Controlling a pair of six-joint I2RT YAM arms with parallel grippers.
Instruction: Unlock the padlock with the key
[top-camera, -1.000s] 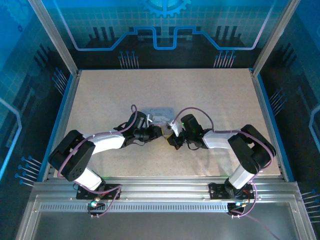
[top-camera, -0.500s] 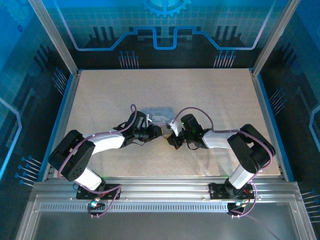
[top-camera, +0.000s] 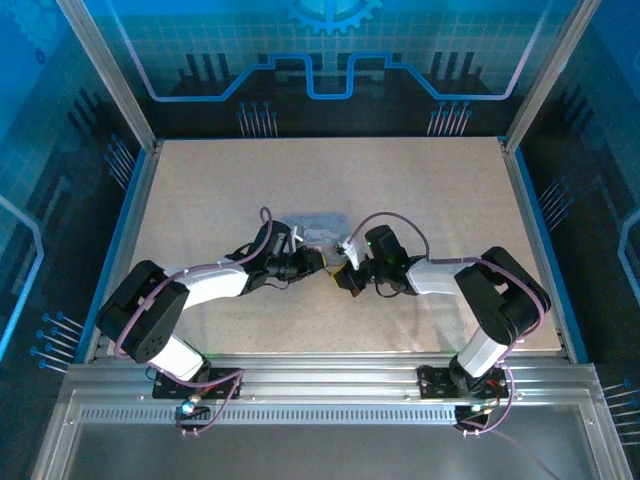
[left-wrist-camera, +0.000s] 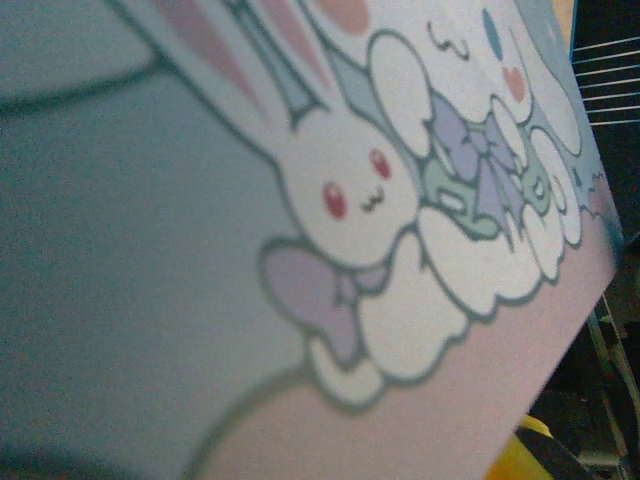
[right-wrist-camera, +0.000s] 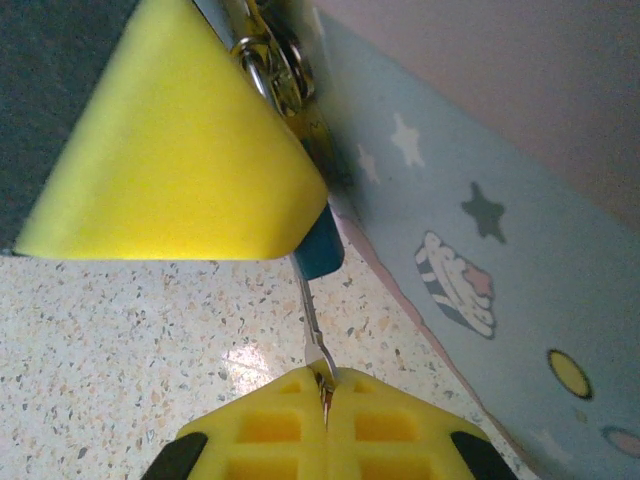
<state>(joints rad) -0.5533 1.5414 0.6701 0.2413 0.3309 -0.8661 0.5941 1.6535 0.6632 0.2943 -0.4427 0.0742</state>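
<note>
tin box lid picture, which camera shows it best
Left wrist: the tin box lid is close up, so the bunny and bow read clearly, if slightly blurred. Top external shows the box small, picture unreadable; right wrist shows a starred blue face, slanted.

On table (top-camera: 430, 190), centre: tin box (top-camera: 318, 226). Just in front of it, left gripper (top-camera: 318, 262) and right gripper (top-camera: 345, 275) meet tip to tip. Between right gripper's tips, key (right-wrist-camera: 312, 320) runs alongside box wall toward padlock (right-wrist-camera: 272, 60).
</note>
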